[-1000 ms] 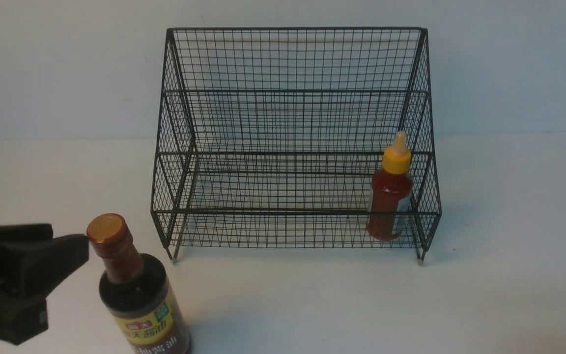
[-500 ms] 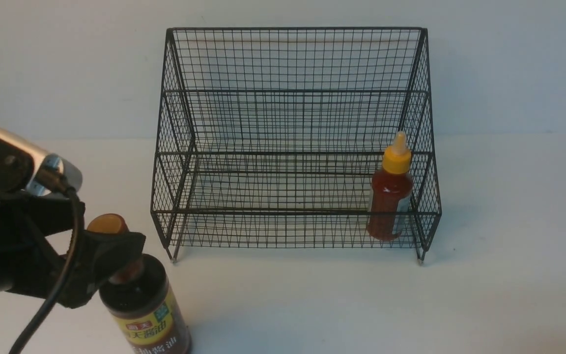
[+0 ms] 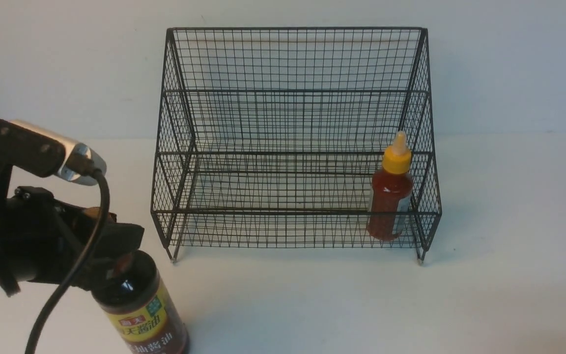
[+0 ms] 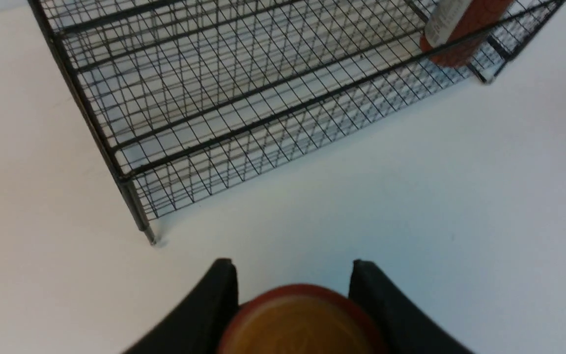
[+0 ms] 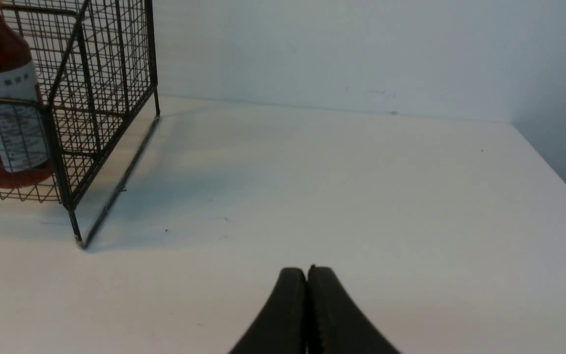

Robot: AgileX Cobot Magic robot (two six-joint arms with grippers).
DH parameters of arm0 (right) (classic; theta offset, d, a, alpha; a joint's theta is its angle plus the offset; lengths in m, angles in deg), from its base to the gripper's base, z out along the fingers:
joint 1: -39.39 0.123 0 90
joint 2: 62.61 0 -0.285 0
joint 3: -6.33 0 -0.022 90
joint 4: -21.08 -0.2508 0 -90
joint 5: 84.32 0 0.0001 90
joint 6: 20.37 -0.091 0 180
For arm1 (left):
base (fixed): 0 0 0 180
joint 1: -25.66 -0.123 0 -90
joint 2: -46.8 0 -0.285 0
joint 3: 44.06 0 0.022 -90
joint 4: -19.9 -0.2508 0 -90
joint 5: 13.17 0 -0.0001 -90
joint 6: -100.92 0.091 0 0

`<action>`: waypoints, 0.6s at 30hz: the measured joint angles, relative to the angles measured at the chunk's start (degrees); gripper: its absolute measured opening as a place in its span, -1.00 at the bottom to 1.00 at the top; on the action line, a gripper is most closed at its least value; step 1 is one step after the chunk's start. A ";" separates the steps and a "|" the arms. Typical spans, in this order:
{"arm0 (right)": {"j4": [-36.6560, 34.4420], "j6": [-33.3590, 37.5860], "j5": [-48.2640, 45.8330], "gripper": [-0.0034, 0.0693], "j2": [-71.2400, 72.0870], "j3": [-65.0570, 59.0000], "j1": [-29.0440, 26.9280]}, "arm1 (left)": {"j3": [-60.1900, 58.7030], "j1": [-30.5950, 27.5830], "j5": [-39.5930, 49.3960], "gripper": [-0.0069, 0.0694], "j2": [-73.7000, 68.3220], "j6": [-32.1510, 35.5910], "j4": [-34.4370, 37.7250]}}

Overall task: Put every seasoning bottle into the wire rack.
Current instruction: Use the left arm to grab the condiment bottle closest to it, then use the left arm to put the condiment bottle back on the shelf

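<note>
Left gripper (image 3: 118, 248): fingers clamped on the neck of the soy bottle (image 3: 138, 309), one on each side below the reddish-brown cap.

Soy bottle: on the table (image 3: 361, 305), outside the rack (image 3: 293, 59), near its front-left foot. Yellow label with red Chinese characters, 酱油 legible, and a small green mark.

Rack: black wire mesh, one open compartment with a low front.

Red bottle (image 3: 390, 196): upright on the rack's floor at the right end, behind the front rail. Yellow nozzle cap. White label, print too small to read.

Right gripper (image 5: 307, 275): fingers pressed together, empty, over bare table to the right of the rack.
</note>
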 joint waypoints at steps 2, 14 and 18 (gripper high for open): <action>0.00 0.00 0.00 -0.95 0.00 0.00 0.00 | 1.42 0.00 2.08 -0.12 0.27 -0.64 -0.72; 0.00 0.00 0.00 -0.95 0.00 0.00 0.00 | 31.18 0.00 12.42 -0.12 -1.33 -10.09 -1.24; 0.00 0.00 0.00 -0.95 0.00 0.00 0.00 | 43.42 0.00 14.45 -0.12 -6.29 -13.86 -1.25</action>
